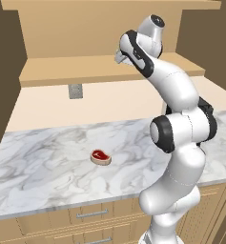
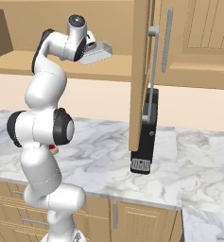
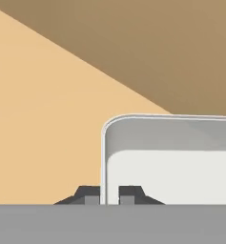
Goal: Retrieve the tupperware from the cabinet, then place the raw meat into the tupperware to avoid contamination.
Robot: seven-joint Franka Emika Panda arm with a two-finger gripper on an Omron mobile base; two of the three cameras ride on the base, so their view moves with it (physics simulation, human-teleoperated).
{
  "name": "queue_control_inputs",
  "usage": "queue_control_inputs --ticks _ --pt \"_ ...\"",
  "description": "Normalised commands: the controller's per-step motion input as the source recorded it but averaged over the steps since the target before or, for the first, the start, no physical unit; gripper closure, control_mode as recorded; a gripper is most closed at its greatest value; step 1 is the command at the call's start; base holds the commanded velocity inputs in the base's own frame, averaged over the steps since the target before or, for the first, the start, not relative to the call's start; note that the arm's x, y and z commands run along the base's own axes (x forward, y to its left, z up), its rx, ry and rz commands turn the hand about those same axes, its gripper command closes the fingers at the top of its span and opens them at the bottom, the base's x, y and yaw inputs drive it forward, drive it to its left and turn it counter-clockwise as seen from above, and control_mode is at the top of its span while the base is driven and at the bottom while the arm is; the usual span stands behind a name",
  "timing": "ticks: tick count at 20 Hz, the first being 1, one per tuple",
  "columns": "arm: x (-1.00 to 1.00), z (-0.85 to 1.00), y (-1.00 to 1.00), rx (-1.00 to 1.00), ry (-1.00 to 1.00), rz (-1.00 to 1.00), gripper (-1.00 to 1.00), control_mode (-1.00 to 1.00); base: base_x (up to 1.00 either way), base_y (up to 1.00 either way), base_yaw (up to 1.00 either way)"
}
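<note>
Pincer (image 3: 105, 195) straddling the near wall of the tupperware (image 3: 171, 157), one dark fingertip (image 3: 88, 194) outside and the other inside the rim, narrowed onto that thin wall. Holding the pale grey container (image 2: 95, 53) up at the level of the wooden shelf (image 2: 108, 68) of the cabinet (image 2: 141, 71), just off the shelf's front edge, tilted slightly. Door standing open edge-on, its long grey bar handle (image 2: 152, 71) facing right. Raw meat (image 1: 100, 156) lying flat on the marble worktop (image 1: 47, 162) well below, red face up, apart from everything else. Black coffee machine (image 2: 145, 137) standing on the worktop (image 2: 189, 175) behind the open door.
</note>
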Motion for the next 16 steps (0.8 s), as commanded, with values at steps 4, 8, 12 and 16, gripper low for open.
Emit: queue_control_inputs --ticks 4,8,12,16 --pt "0.0 -0.08 0.01 0.0 0.06 0.0 1.0 -1.0 0.0 0.0 0.0" --pt "0.0 0.0 0.0 0.0 0.0 0.0 1.0 -1.0 0.0 0.0 0.0" --pt "0.0 0.0 0.0 0.0 0.0 0.0 1.0 -1.0 0.0 0.0 0.0" --pt "0.0 0.0 0.0 0.0 0.0 0.0 1.0 -1.0 0.0 0.0 0.0"
